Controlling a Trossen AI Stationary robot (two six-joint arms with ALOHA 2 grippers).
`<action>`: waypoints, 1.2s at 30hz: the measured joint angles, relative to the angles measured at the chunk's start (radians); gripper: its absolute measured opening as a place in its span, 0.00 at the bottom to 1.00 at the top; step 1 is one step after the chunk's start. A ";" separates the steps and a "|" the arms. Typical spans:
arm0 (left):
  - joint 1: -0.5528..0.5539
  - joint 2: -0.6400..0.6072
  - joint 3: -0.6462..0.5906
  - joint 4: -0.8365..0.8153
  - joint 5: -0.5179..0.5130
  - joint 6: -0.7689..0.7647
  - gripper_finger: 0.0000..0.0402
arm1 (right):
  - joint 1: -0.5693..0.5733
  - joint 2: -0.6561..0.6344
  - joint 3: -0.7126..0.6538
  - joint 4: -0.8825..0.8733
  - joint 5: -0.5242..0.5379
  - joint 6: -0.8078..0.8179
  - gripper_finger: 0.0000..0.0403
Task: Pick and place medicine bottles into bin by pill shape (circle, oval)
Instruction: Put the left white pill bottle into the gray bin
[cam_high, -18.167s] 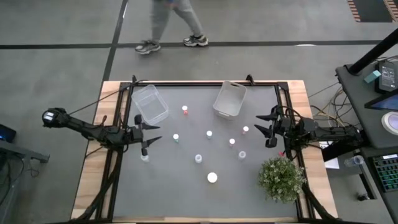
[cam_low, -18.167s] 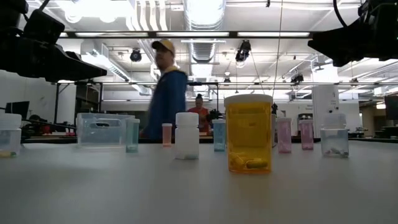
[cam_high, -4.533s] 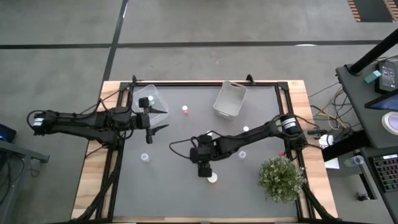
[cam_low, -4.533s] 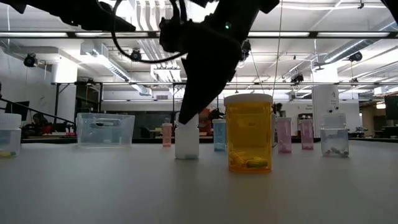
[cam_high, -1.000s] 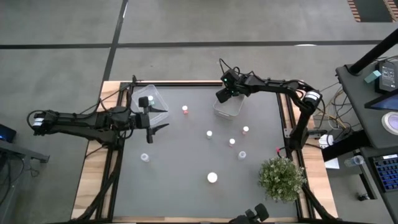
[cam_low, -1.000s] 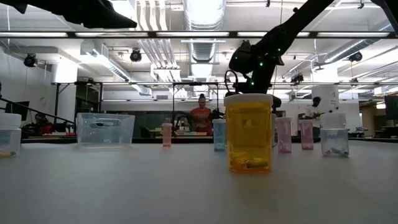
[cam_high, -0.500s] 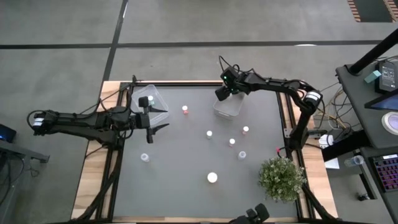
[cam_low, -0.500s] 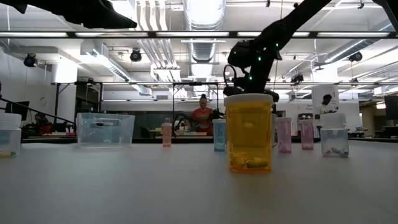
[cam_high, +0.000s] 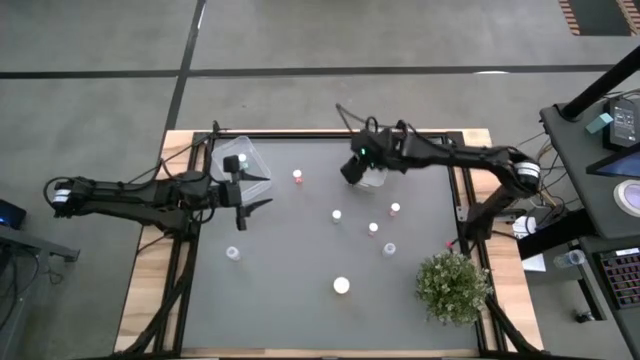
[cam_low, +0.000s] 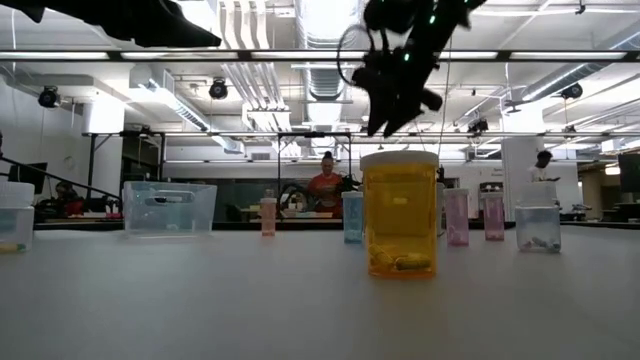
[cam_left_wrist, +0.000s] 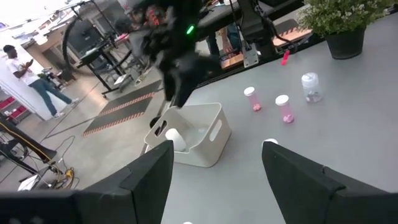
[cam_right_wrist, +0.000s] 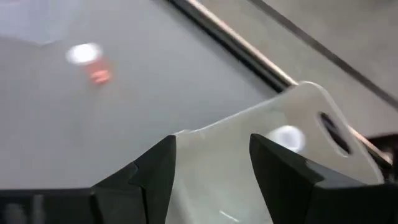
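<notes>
Closest in the low view, right of centre: the amber bottle (cam_low: 400, 213), long yellow pills on its floor, no label or writing legible. Beyond it, across the middle of the high view: loose medicine bottles (cam_high: 373, 228) dotted about, seven counting the amber one, none with print that can be read. No longer among them: the wider white bottle (cam_left_wrist: 175, 138) that stood mid-table seconds back; now lying inside the white bin (cam_high: 376, 176) at upper centre, seen there from both wrists. Above that bin's left rim: the right gripper (cam_high: 352, 168), fingers apart and carrying nothing, shifted off the bin's upper edge within the last second and climbed higher in the low view. Reads as one drop finished and that arm free for another pick. At mid-left: the left gripper (cam_high: 240, 205), part open, empty, now almost still beside the clear bin (cam_high: 252, 180), with one white-capped bottle (cam_high: 241, 158) inside. Farther back, only room, no signage sharp enough to read
</notes>
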 joint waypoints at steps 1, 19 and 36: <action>0.000 0.003 0.000 0.000 0.000 0.000 0.57 | 0.035 -0.014 -0.009 0.002 0.002 -0.006 0.49; -0.001 0.165 0.003 0.107 0.000 -0.124 0.57 | 0.415 -0.269 -0.479 0.651 0.043 -0.197 0.49; 0.000 0.299 0.032 0.087 0.044 -0.573 0.57 | 0.360 -0.532 -0.811 1.188 -0.201 -0.504 0.49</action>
